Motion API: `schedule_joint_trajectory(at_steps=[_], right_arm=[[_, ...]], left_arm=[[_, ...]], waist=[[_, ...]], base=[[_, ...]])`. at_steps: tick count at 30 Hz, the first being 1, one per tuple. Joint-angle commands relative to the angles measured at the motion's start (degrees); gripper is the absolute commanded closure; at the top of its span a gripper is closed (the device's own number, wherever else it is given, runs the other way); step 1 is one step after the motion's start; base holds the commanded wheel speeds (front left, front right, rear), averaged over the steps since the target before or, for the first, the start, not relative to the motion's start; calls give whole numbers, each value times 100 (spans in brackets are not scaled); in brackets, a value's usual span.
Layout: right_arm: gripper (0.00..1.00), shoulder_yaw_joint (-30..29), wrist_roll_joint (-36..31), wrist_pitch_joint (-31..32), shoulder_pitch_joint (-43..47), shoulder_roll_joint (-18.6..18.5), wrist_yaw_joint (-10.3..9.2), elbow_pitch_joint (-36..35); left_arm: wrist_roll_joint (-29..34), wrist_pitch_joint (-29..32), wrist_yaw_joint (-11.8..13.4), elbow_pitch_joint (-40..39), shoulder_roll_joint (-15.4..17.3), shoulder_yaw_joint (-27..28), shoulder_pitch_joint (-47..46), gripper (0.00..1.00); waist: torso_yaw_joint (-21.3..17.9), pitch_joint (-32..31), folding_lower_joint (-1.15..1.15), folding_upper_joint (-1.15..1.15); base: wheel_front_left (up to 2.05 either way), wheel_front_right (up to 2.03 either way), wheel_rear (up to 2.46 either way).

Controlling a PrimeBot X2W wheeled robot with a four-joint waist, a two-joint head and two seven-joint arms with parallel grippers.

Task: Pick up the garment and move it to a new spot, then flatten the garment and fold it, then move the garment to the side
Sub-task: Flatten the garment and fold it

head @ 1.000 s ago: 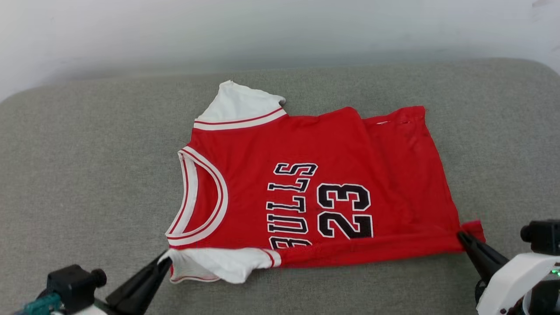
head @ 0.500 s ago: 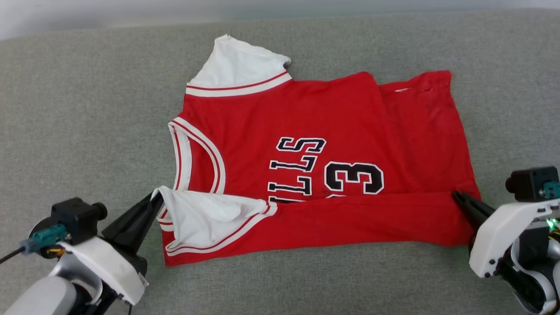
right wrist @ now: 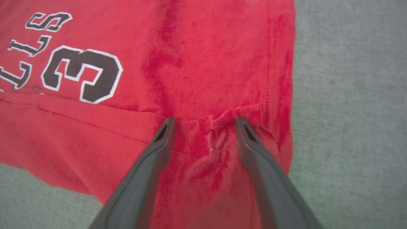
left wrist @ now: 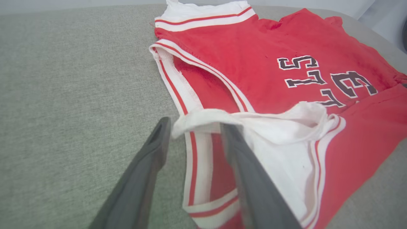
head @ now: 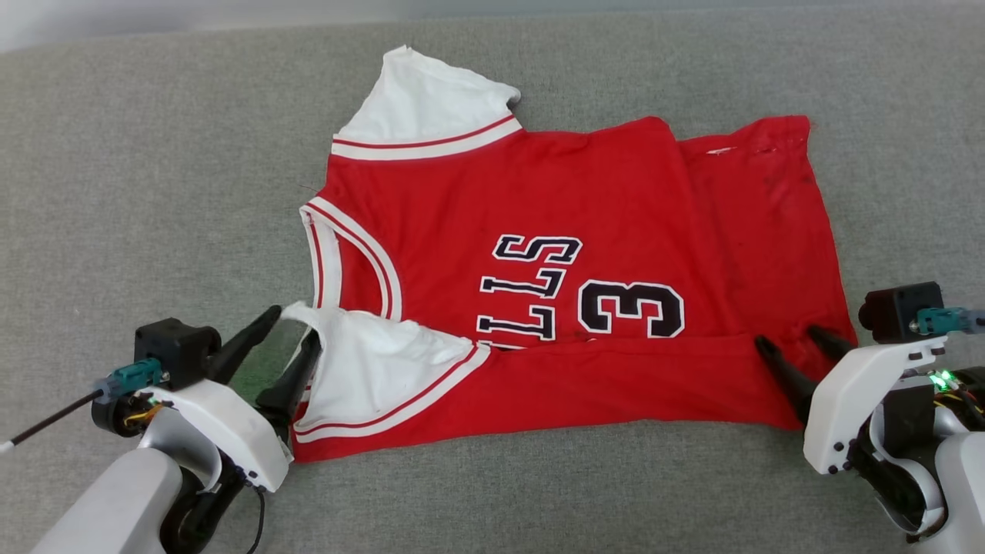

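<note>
The garment (head: 539, 192), a red jersey with white sleeves, lies flat on the grey cushion (head: 154, 192). Its near edge is folded up over the body and covers part of the black lettering and number. My left gripper (head: 291, 327) stands open at the folded white sleeve (head: 369, 369). In the left wrist view that gripper (left wrist: 196, 125) straddles the sleeve's raised edge (left wrist: 203, 116), which rests against one finger. My right gripper (head: 789, 338) is open over the near right hem corner. The right wrist view has puckered red cloth (right wrist: 206, 140) between that gripper's (right wrist: 204, 122) spread fingers.
The grey cushion extends well to the left, to the right (head: 908, 154) and in front (head: 539, 492) of the jersey. A pale wall (head: 154, 15) runs along its far edge. A thin dark cable (head: 46, 419) sticks out left of my left wrist.
Both grippers have gone from shut to open, letting go of the white sleeve and the red hem corner. The near edge had been carried up over the jersey's body. The camera has tilted down.
</note>
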Motion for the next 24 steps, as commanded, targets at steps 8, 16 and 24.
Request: schedule_joint_trajectory(at_steps=[8, 16, 24], right_arm=[[0, 154, -298, -99, 102, -63, -3, -62], [0, -33, -772, 244, 534, 64, -3, -439], [0, -576, -1125, 713, 1094, 622, -3, -1145]], left_arm=[[71, -332, 408, 213, -265, 62, 198, 0], [3, 21, 1104, -287, -153, 71, 821, 0], [-148, 944, 1702, -1211, 156, -90, 1439, 0]], waist=[[-47, -454, -1, 0], [-139, -801, -1, 0], [-212, -745, -1, 0]], base=[[0, 0, 0], [0, 0, 0], [0, 0, 0]])
